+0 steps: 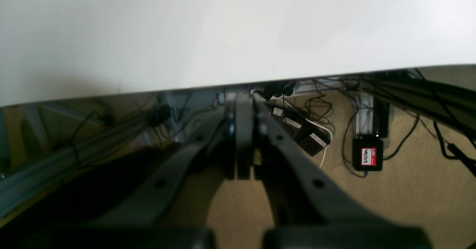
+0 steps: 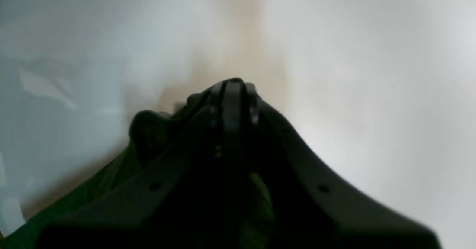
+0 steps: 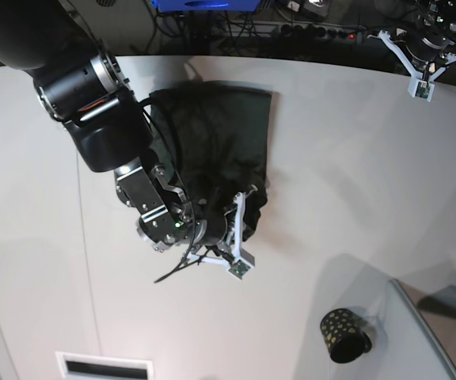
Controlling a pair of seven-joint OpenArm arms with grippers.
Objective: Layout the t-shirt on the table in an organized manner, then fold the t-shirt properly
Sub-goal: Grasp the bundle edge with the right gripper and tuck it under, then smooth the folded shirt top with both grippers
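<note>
T-shirt (image 3: pixel 212 150), dark green and bunched into a rough upright oblong, lies on the white surface (image 3: pixel 347 174) left of centre in the base view, its far edge near the far rim and its near end under the right arm. Right gripper (image 3: pixel 242 229) sits at that near end of the cloth; in the right wrist view its fingers (image 2: pixel 232 93) are pressed together, and green fabric shows beside and beneath them, so they appear clamped on a fold of the t-shirt (image 2: pixel 111 174), though the blur there leaves the exact contact uncertain. Left gripper (image 3: pixel 426 75) hangs at the far right, over the far rim of the surface and well apart from the cloth. In the left wrist view its fingers (image 1: pixel 243 107) are closed on each other with nothing between them, pointing at the edge of the surface (image 1: pixel 238 37), with carpet and cables (image 1: pixel 319 107) beyond. Black cup (image 3: pixel 343 334) with gold dots lies on its side at the near right, well apart from the t-shirt.
</note>
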